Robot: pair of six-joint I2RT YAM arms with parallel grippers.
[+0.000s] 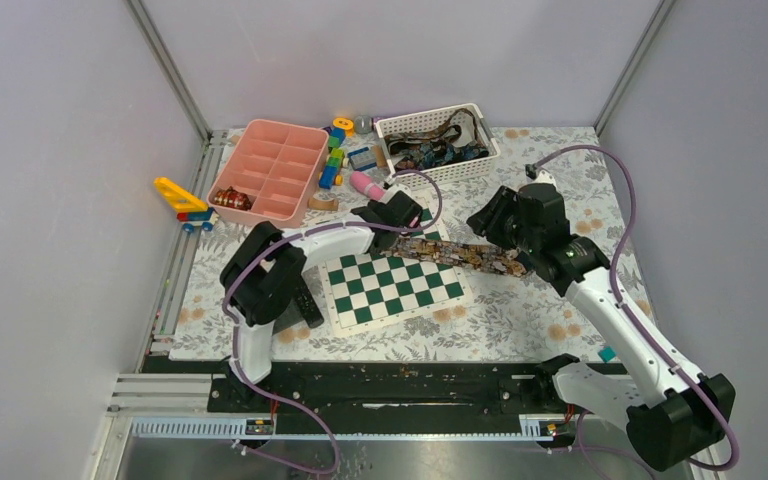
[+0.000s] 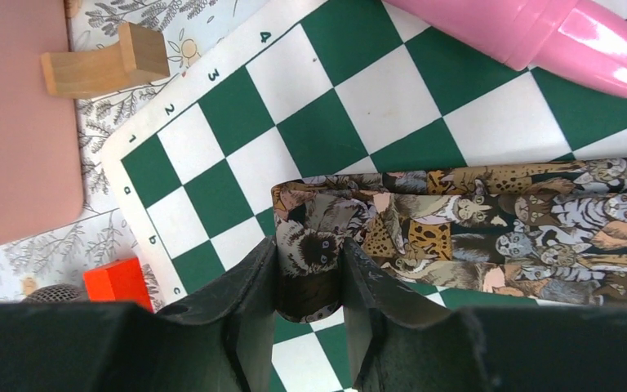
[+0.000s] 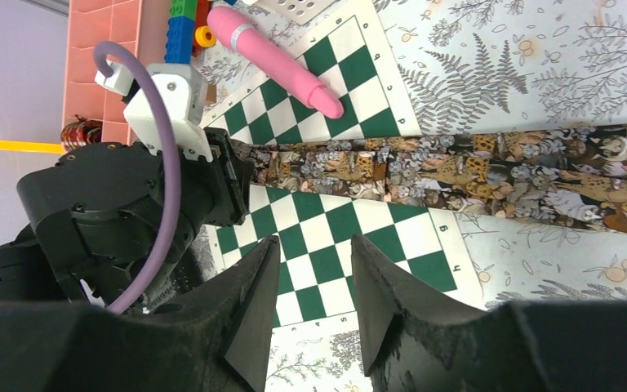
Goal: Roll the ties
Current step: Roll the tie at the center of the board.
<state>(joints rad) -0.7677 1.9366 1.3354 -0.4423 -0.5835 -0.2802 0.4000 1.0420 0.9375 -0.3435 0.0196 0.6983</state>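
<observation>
A cat-patterned brown and tan tie (image 1: 465,256) lies stretched across the green chessboard (image 1: 390,288) and off its right side. My left gripper (image 1: 410,228) is shut on its left end. In the left wrist view that end curls into a small loop (image 2: 310,253) between the fingers (image 2: 253,282), and the rest of the tie (image 2: 522,220) runs off to the right. My right gripper (image 3: 314,249) hangs open over the chessboard (image 3: 335,229) with nothing in it, near the middle of the tie (image 3: 473,175). More ties (image 1: 438,150) lie heaped in the white basket (image 1: 480,122).
A pink compartment tray (image 1: 270,170) stands at the back left, with a small coil (image 1: 230,200) in one cell. A pink cylinder (image 1: 365,185), coloured blocks (image 1: 332,165), a wooden piece (image 2: 102,65) and a yellow toy (image 1: 182,200) lie around it. A red block (image 2: 114,282) sits beside the board.
</observation>
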